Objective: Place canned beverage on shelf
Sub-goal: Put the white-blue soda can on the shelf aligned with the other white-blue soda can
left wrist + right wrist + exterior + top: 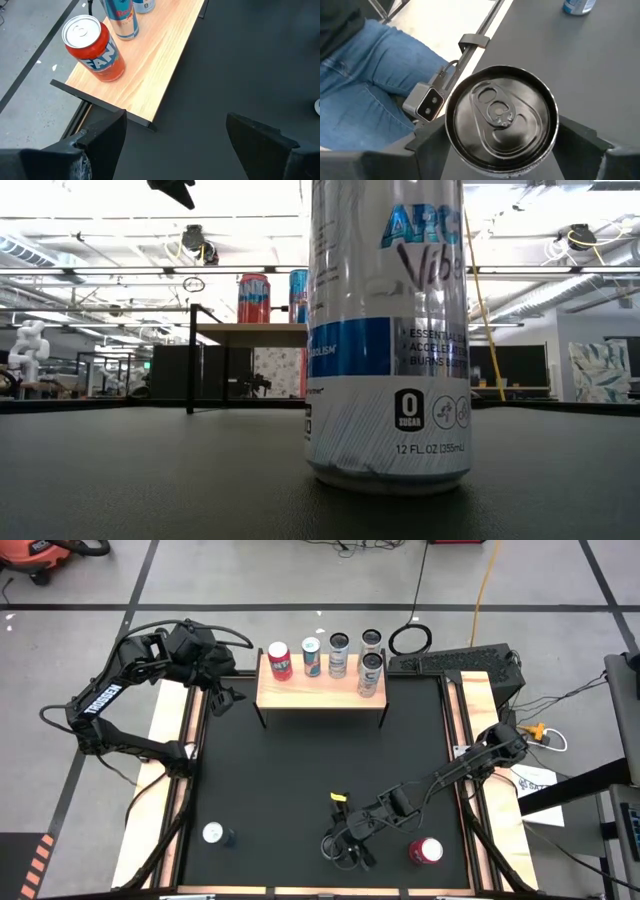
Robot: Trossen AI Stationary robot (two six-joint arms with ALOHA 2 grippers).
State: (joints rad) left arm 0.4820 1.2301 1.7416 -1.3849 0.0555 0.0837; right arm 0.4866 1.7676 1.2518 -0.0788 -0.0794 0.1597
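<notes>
right gripper [500, 150] jaws closed around a black-topped can [501, 117] standing on the desk [300, 770] near its front edge. left gripper [175, 145] jaws open, empty, beside the shelf [320, 690] end. five cans on shelf. red can [425, 851] and another can [213, 833] on desk.

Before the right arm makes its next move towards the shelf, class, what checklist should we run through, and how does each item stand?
1. Right hand closed on the black-topped can: ok.
2. Free room on the shelf, in front of the back-row cans: ok.
3. Left hand open, beside the shelf's left end, not over it: ok.
4. Red can and blue can lie off the straight path: ok.
5. Person's leg close to the table edge by the can: not ok.
</notes>
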